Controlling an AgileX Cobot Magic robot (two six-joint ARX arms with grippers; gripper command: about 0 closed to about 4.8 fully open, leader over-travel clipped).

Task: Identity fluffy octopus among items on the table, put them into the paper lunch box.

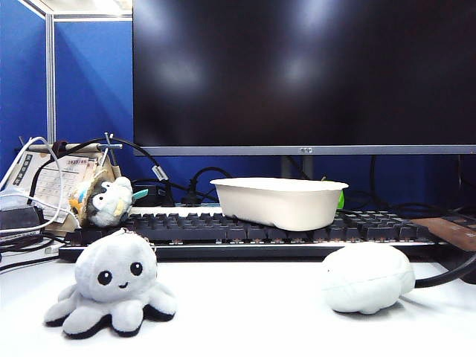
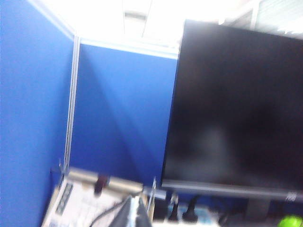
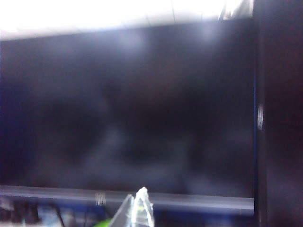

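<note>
The left claw (image 2: 135, 210) shows only as blurred fingertips pressed together, holding nothing, raised and facing the dark monitor (image 2: 236, 109) and blue partition (image 2: 118, 109); the right claw (image 3: 137, 208) is likewise just a blurred tip against the monitor, and whether it is parted I cannot tell. Neither appears in the exterior view, where the fluffy octopus (image 1: 115, 286) sits upright on the white surface (image 1: 245, 320) at front left. The paper lunch box (image 1: 279, 201) rests on the keyboard (image 1: 186, 230) behind, an eyeless white plush lump (image 1: 366, 277) lying at front right.
</note>
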